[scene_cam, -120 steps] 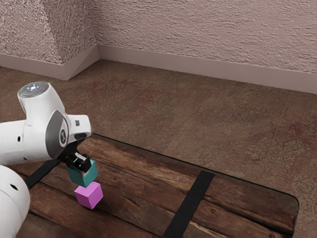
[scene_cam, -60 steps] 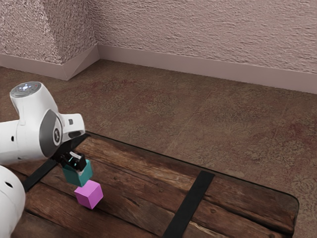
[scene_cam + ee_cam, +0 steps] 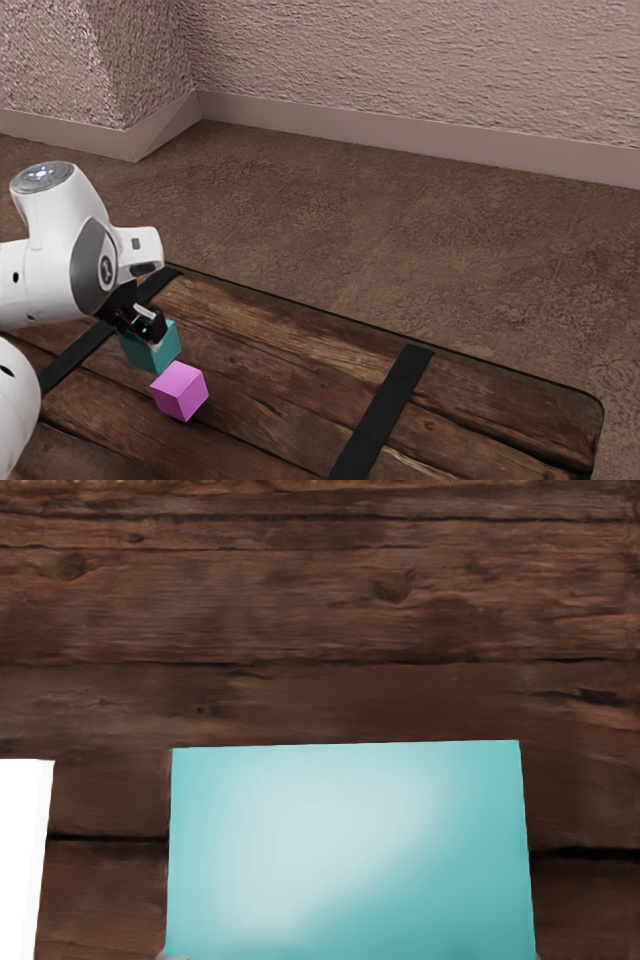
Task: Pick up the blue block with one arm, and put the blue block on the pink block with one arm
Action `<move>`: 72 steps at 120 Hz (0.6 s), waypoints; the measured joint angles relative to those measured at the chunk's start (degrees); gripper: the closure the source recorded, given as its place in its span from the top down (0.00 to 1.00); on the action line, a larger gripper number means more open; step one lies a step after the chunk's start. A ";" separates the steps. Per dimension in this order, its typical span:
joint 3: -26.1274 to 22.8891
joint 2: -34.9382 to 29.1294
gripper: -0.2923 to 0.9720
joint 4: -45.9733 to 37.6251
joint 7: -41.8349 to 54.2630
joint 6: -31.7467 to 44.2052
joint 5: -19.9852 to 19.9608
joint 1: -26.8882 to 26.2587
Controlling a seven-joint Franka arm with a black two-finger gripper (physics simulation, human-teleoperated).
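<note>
The blue block (image 3: 157,348) is teal and hangs just above the wooden table (image 3: 470,400) with my gripper (image 3: 138,326) shut on it. In the wrist view the blue block (image 3: 345,850) is large and close under my hand, over dark planks. The pink block (image 3: 180,390) sits on the table just in front of the blue block and toward the exterior view's right. The two blocks stand apart; the blue one is beside the pink one, not over it.
Two black straps cross the tabletop, one (image 3: 385,410) toward the exterior view's right and one (image 3: 85,340) under my arm. The table's far edge runs close behind my hand, with carpet floor (image 3: 400,230) and a wall beyond. A white shape (image 3: 20,860) lies beside the block.
My hand has carried the blue block toward the exterior view's left, away from above the pink block. The pink block has not moved.
</note>
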 joint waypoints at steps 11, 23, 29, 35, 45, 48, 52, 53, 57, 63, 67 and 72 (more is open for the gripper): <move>-0.02 -0.04 0.38 0.04 0.56 0.06 0.10 -0.53; -0.04 -0.06 0.38 0.05 1.21 0.15 0.14 -0.53; -0.03 -0.07 0.38 0.05 1.58 0.18 0.15 -0.48; 0.01 -0.11 0.38 0.04 2.04 0.20 0.16 -0.31; 0.05 0.05 0.38 0.05 2.87 0.24 0.16 0.24; 0.28 0.12 0.38 0.05 3.12 0.26 0.16 0.36; 0.54 0.21 0.38 0.04 3.47 0.28 0.16 0.47; 0.59 0.23 0.38 0.04 3.56 0.29 0.16 0.48; 0.71 0.30 0.38 0.04 3.91 0.31 0.15 0.53; 0.83 0.36 0.38 0.05 4.41 0.33 0.15 0.59; 0.89 0.41 0.38 0.05 4.72 0.35 0.14 0.63; 0.88 0.51 0.38 0.05 5.15 0.39 0.14 1.28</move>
